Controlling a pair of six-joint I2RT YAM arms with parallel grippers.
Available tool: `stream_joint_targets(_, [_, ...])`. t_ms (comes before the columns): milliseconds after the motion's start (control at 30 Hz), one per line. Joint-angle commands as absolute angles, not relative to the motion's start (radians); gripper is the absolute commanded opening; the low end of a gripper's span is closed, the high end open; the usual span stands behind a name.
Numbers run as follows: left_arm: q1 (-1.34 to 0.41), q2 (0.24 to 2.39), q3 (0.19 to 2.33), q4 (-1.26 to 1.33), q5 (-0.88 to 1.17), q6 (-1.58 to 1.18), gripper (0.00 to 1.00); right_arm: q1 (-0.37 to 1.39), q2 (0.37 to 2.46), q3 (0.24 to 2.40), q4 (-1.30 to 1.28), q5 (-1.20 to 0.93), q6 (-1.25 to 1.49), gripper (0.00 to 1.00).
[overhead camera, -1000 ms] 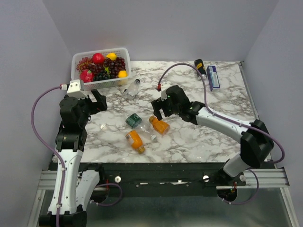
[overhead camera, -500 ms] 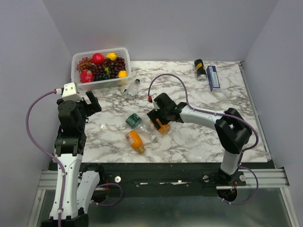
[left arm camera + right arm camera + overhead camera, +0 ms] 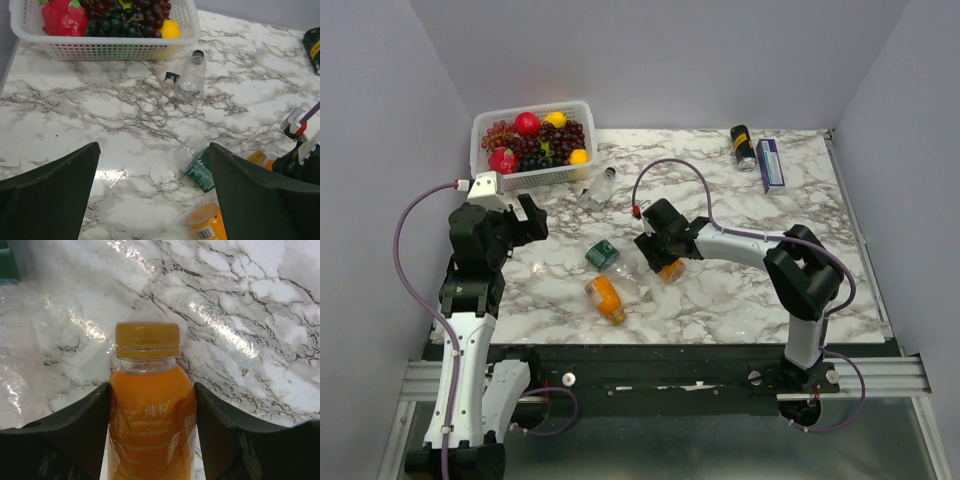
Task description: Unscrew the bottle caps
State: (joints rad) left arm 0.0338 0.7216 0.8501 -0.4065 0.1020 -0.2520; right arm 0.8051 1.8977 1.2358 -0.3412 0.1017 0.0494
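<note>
left gripper [image 3: 152, 150]: fingers spread wide, holding nothing, hovering in front of the basket [image 3: 535, 177]. clear bottle [image 3: 601, 186]: lies just off the basket's right front corner, dark cap [image 3: 198, 53] on. green-label bottle [image 3: 603, 254] and loose juice bottle [image 3: 606, 298]: nearer the arms. right gripper [image 3: 151, 387]: pinching the second juice bottle [image 3: 150, 425] by its body, orange cap [image 3: 147, 340] on and exposed. can [image 3: 743, 146] and blue box [image 3: 770, 163]: well right of the basket.

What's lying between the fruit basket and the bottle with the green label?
A small clear bottle with a dark cap lies there, seen best in the left wrist view.
</note>
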Motion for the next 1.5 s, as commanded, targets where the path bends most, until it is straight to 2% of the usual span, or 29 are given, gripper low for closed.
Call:
stream_joint_targets(0, [0.041,0.69,0.856,-0.408,0.2,-0.224,0.99,0.811,1.815,1.19,-0.362,0.112,0.095,0.41])
stream_joint_targets(200, [0.041,0.635,0.876,-0.41,0.149,-0.218,0.99,0.811,1.599,1.102,-0.347,0.058,0.124,0.38])
stream_joint_targets(467, [0.035,0.692,0.885,-0.336,0.345,-0.278,0.98,0.813,1.335,0.951,-0.175,-0.127,0.186,0.36])
stream_joint_targets(533, [0.025,0.738,0.877,-0.302,0.397,-0.301,0.95,0.813,1.266,0.901,-0.129,-0.175,0.215,0.36])
stream_joint_targets(633, [-0.066,0.79,0.867,-0.215,0.508,-0.351,0.94,0.813,1.191,0.856,-0.04,-0.198,0.257,0.35])
stream_joint_targets(700, [-0.2,0.814,0.879,-0.171,0.512,-0.353,0.94,0.811,1.154,0.824,0.027,-0.192,0.276,0.35])
stream_joint_targets(767, [-0.3,0.866,0.925,-0.15,0.512,-0.35,0.96,0.811,1.105,0.804,0.07,-0.175,0.32,0.34])
stream_joint_targets(900, [-0.481,1.004,1.026,-0.019,0.642,-0.396,0.98,0.807,1.019,0.756,0.175,-0.167,0.409,0.33])
stream_joint_targets(967, [-0.498,1.078,1.045,0.059,0.759,-0.468,0.98,0.805,0.98,0.729,0.239,-0.134,0.466,0.33])
stream_joint_targets(1000, [-0.499,1.092,1.031,0.183,0.793,-0.503,0.98,0.802,0.945,0.701,0.262,-0.124,0.48,0.33])
stream_joint_targets(1200, [-0.52,1.098,0.821,0.463,0.907,-0.609,0.99,0.799,0.858,0.608,0.376,-0.015,0.58,0.32])
stream_joint_targets(1300, [-0.61,1.095,0.793,0.468,0.933,-0.568,0.99,0.799,0.827,0.536,0.44,0.02,0.63,0.31])
stream_joint_targets(1467, [-0.721,1.08,0.808,0.278,0.832,-0.391,0.99,0.801,0.764,0.479,0.485,0.051,0.667,0.31])
